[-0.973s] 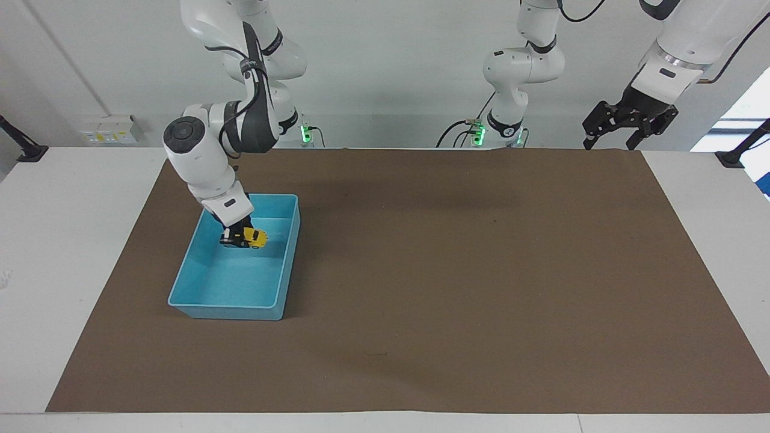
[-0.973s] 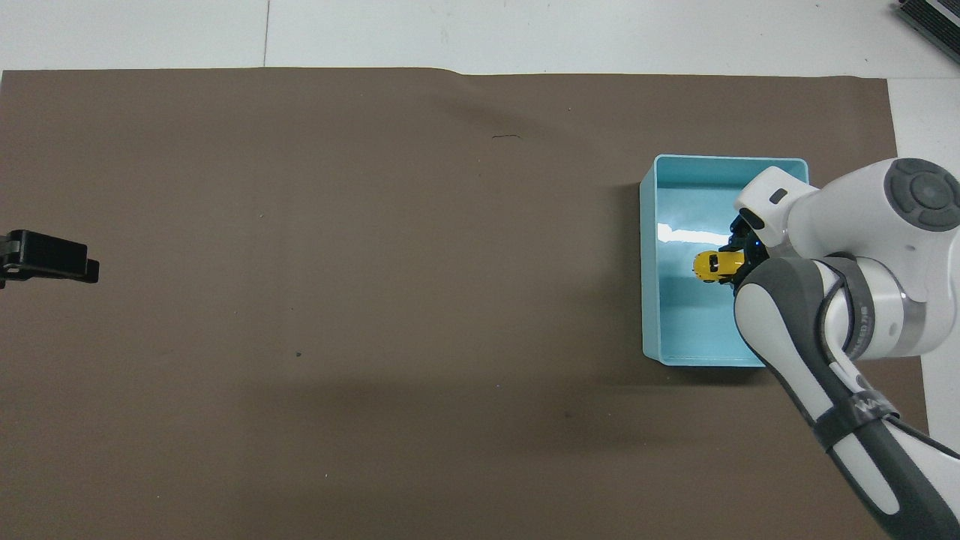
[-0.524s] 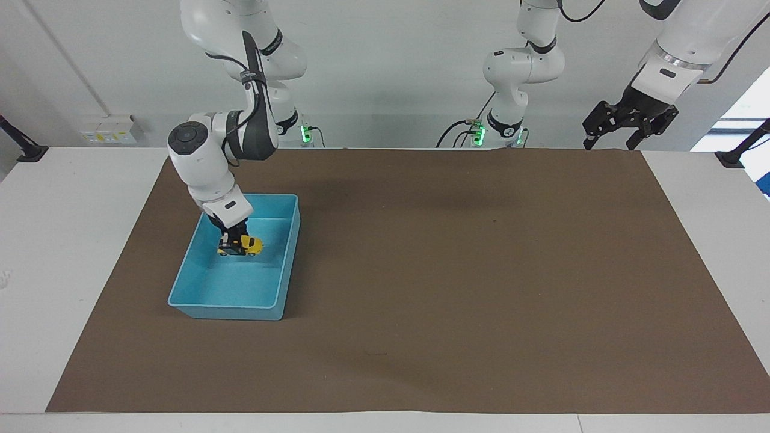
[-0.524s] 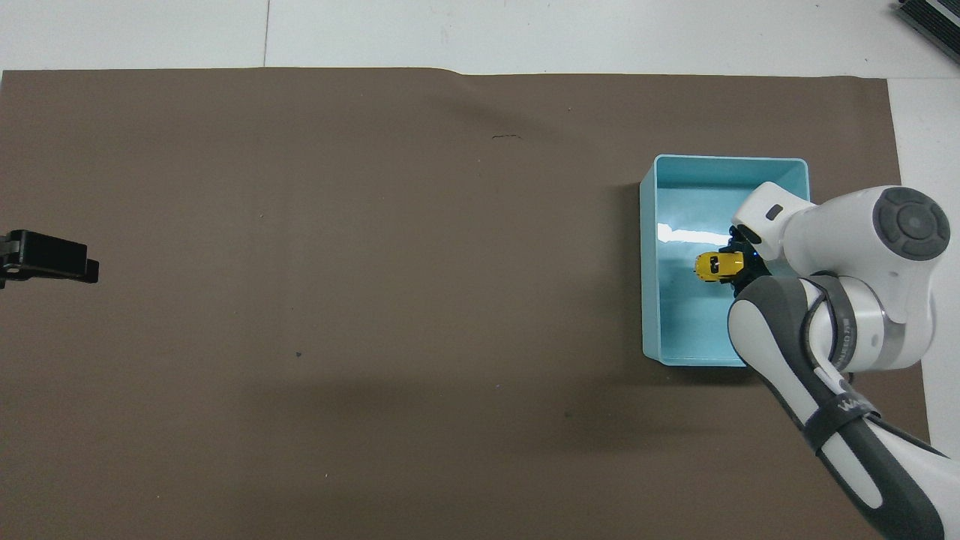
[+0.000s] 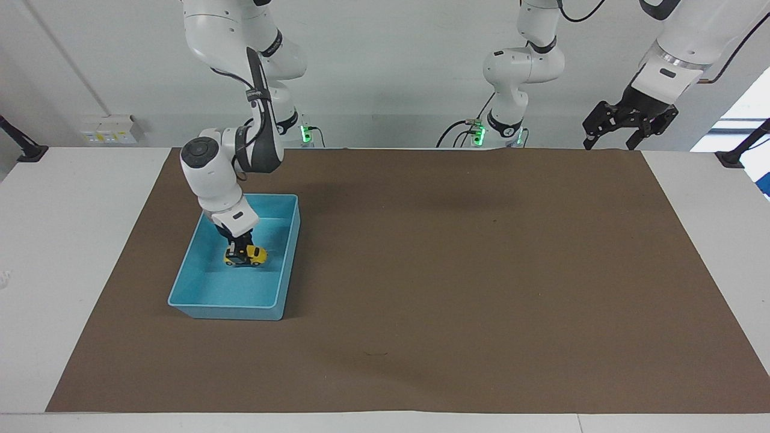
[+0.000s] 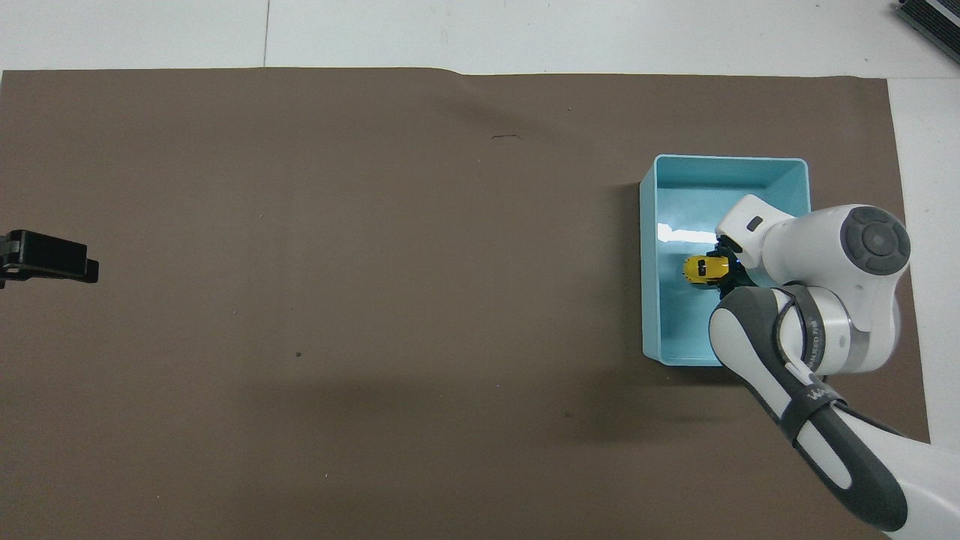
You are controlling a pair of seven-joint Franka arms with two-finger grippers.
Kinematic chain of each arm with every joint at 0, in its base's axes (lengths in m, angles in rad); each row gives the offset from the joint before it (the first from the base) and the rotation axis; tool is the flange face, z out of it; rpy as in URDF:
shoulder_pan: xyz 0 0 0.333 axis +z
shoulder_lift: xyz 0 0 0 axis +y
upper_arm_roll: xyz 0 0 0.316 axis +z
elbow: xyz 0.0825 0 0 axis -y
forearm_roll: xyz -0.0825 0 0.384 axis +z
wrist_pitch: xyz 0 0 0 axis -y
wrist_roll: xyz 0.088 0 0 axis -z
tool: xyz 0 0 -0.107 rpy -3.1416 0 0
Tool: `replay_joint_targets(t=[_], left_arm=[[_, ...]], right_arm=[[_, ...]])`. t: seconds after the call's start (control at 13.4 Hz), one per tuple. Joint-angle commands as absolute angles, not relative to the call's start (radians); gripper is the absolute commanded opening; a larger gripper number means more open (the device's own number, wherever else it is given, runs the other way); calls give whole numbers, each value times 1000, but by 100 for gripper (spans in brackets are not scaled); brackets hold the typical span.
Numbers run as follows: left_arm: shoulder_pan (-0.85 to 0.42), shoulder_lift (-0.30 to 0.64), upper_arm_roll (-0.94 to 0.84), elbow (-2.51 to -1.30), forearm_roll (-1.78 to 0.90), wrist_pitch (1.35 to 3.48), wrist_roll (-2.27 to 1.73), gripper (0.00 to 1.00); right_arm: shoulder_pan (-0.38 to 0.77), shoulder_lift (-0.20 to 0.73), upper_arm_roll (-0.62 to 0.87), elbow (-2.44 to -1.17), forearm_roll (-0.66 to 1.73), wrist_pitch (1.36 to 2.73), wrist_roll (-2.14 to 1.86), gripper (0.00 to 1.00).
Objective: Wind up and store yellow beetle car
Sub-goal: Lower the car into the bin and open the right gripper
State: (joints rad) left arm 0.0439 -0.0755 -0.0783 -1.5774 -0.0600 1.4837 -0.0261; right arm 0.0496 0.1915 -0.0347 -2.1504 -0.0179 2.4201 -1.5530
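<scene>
The yellow beetle car (image 5: pixel 247 256) is inside the blue bin (image 5: pixel 228 310), low down near its floor, at the right arm's end of the table. My right gripper (image 5: pixel 240 248) reaches down into the bin and is shut on the car's rear end. In the overhead view the car (image 6: pixel 702 270) sticks out from under the right gripper (image 6: pixel 723 268) in the middle of the bin (image 6: pixel 649 300). My left gripper (image 5: pixel 609 143) waits raised over the table's left side, open and empty; its tip also shows in the overhead view (image 6: pixel 82 264).
A brown mat (image 5: pixel 457 270) covers most of the white table (image 5: pixel 72 240). Nothing else lies on it.
My right gripper has lowered the car deeper into the bin and shifted it a little toward the table's middle. The arm has come down with it. The left arm has not moved.
</scene>
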Motion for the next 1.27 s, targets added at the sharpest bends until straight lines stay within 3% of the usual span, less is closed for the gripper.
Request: replay_joint_targets(t=[0.0, 0.37, 0.45, 0.52, 0.6, 0.75, 0.82, 1.2], left_arm=[[54, -83, -84, -1582, -49, 1473, -20, 100], [54, -83, -84, -1582, -49, 1473, -20, 100], [54, -83, -83, -1582, -49, 1473, -20, 100], [52, -83, -83, -1582, -49, 1473, -20, 100], [52, -83, -83, -1582, -49, 1473, -20, 100], [54, -83, -83, -1582, -49, 1473, -20, 100], [54, -83, -84, -1582, -49, 1473, -20, 100], [54, -83, -83, -1582, -49, 1473, -20, 100]], right_arm=[[37, 187, -25, -2163, -29, 2444, -1574, 11], [41, 193, -25, -2163, -29, 2453, -1571, 11], [37, 201, -25, -2163, -29, 2457, -1568, 15], [40, 206, -25, -2163, -29, 2462, -1566, 37], [40, 207, -25, -2161, -29, 2457, -1566, 43], [43, 209, -25, -2155, -26, 2448, -1563, 92], [43, 209, -25, -2154, -26, 2447, -1563, 100], [43, 207, -23, -2129, -17, 2425, -1568, 100]])
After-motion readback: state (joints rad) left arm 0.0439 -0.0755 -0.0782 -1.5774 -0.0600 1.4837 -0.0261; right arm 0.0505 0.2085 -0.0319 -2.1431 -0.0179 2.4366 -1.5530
